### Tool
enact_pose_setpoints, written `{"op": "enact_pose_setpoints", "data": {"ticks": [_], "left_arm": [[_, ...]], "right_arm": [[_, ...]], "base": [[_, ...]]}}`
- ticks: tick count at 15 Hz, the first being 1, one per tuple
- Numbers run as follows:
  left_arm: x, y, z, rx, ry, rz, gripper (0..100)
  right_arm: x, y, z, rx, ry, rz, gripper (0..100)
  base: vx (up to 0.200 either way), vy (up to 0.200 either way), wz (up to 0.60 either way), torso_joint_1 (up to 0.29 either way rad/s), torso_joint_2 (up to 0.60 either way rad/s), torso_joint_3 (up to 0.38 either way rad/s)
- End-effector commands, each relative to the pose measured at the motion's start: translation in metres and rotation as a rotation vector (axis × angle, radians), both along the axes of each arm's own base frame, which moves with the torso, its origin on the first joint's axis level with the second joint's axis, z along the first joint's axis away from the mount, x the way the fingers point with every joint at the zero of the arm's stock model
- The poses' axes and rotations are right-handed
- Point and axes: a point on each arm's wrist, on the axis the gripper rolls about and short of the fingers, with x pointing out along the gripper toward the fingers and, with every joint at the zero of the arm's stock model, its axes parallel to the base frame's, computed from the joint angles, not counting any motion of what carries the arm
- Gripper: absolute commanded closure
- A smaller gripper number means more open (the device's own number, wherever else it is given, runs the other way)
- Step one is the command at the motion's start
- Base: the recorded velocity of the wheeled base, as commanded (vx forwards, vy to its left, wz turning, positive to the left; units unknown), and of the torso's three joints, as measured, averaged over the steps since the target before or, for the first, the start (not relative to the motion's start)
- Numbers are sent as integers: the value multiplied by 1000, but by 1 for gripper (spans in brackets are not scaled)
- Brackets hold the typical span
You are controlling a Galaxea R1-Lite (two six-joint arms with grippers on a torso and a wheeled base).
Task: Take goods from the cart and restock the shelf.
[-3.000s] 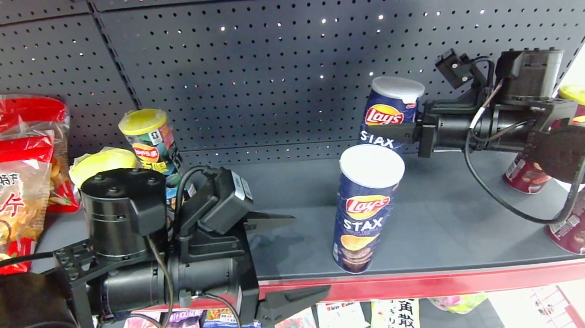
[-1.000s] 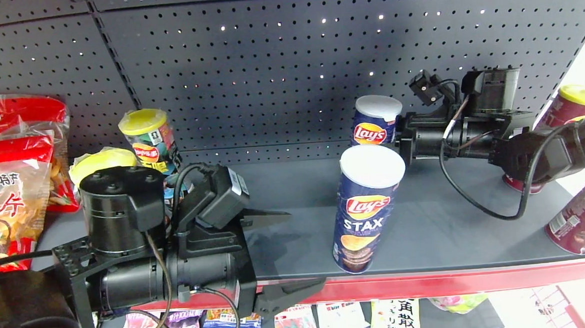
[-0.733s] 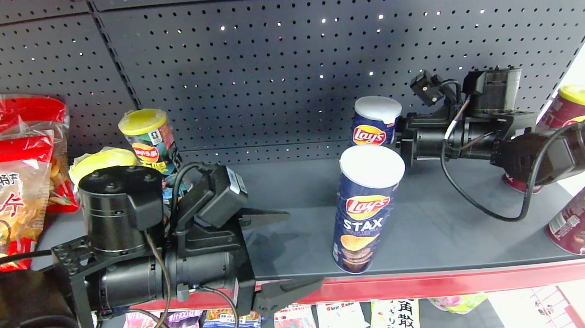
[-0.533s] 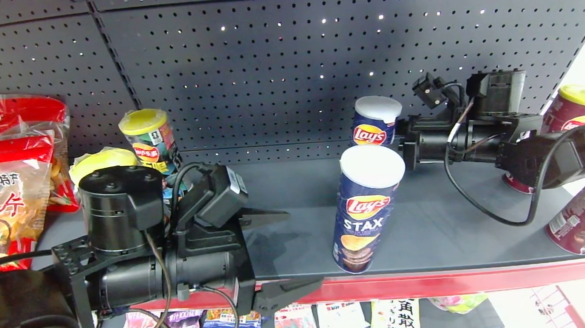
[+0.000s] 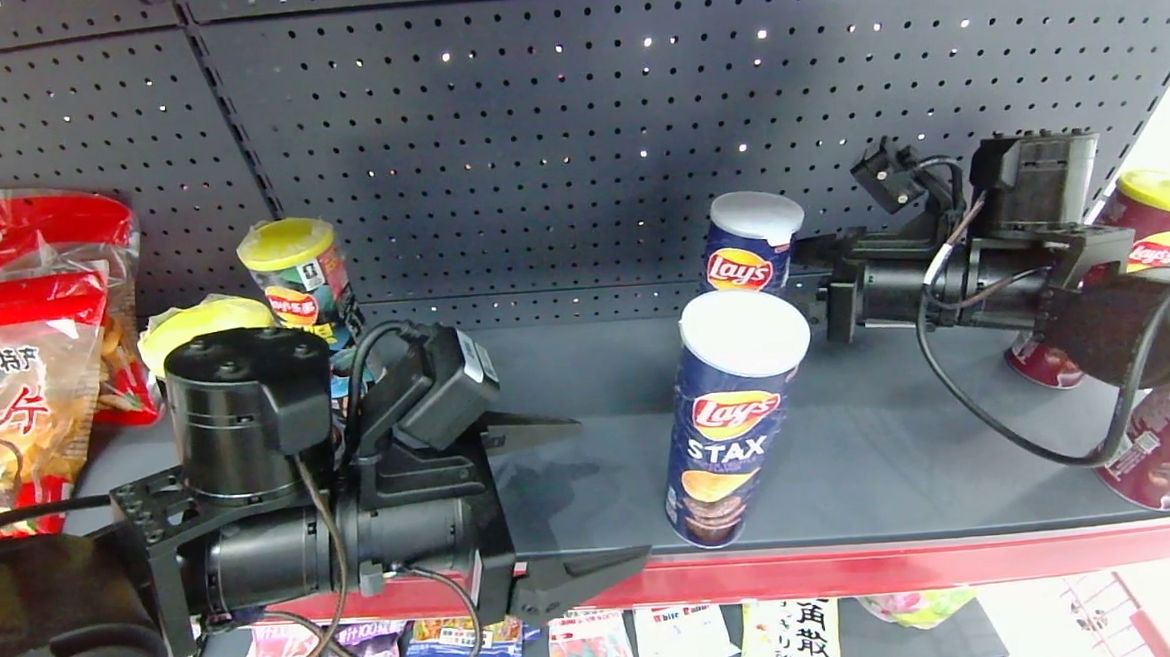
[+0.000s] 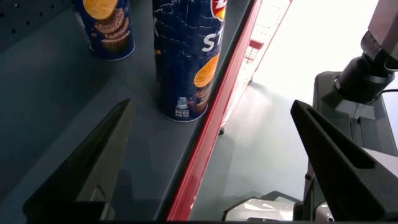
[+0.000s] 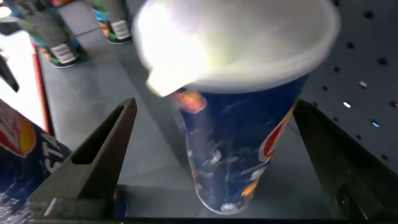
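right end effector (image 5: 811, 277) released, just beside the rear blue can (image 5: 753, 245) upright on the shelf (image 5: 902, 452); left end effector (image 5: 609, 495) released.

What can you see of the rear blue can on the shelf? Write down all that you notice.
The rear can is a tall blue tube, cardboard by its look, with a white plastic lid and a red-and-yellow logo. It stands upright on the grey shelf, close to the pegboard and behind the front can, which hides its lower part in the head view. The open right tool flanks it with a gap on each side, so nothing grips it.
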Motion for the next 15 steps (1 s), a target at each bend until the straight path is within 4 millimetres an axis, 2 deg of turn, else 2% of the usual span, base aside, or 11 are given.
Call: {"op": "enact_pose_setpoints", "data": {"ticks": [1,9,15], "left_arm": [[0,0,0,-1,-2,1,0],[3,0,1,-1,-5,15,0],[2,4,-5,19,10,46,0]], "right_arm": [[-9,-2,4,-1,-7,-11,0],[-41,-9,11,-7,-13,-46,0],[-81,-20,6,-22,9,-89,0]], "base": [[0,0,0,0,0,0],[0,0,0,0,0,0],[0,0,0,0,0,0]]}}
